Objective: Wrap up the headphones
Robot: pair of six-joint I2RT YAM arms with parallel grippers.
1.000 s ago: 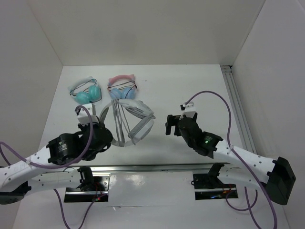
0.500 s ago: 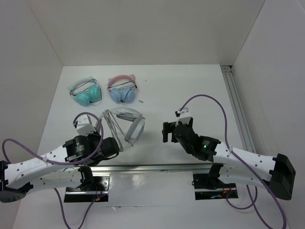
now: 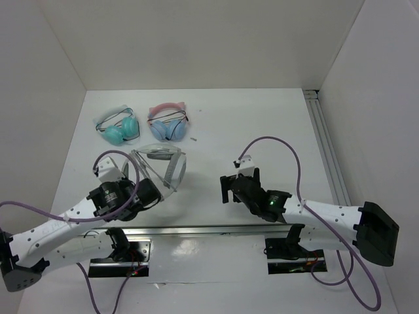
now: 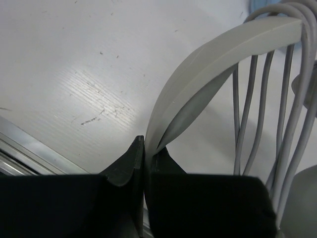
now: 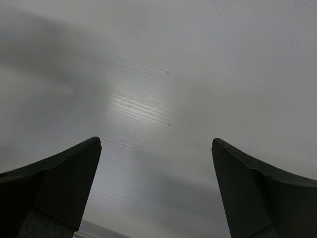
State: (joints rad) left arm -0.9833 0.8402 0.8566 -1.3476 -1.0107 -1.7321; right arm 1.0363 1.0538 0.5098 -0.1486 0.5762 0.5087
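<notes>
Top external view: the large white-and-grey headphones (image 3: 162,165) sit towards the near edge of the desk (image 3: 262,124), left of its middle, just beyond the left hand (image 3: 149,193).
Left hand: clamped on the lower end of the headband (image 4: 208,54). The left wrist view shows both fingers pressed flat against the band.
Right hand: fingers wide apart and holding nothing. It hovers over bare desk near the near edge, right of the headphones and well apart from them (image 3: 228,190).
Condition of the headphones: the wide band arches up from the grip. The thin grey cable (image 4: 257,104) runs in several near-parallel strands across the band's span. The loops look loose and uneven. The cable's free end cannot be found.
Contact with desk: cannot tell whether the ear cups rest on it.
Step in hand: judged late in the wrapping, with one hand steadying the set.
Next move calls for: the free hand to find any loose tail and secure it while the band is held firm.
Other items: teal headphones (image 3: 120,131) and pink-and-blue cat-ear headphones (image 3: 167,124) lie side by side towards the far-left corner.
</notes>
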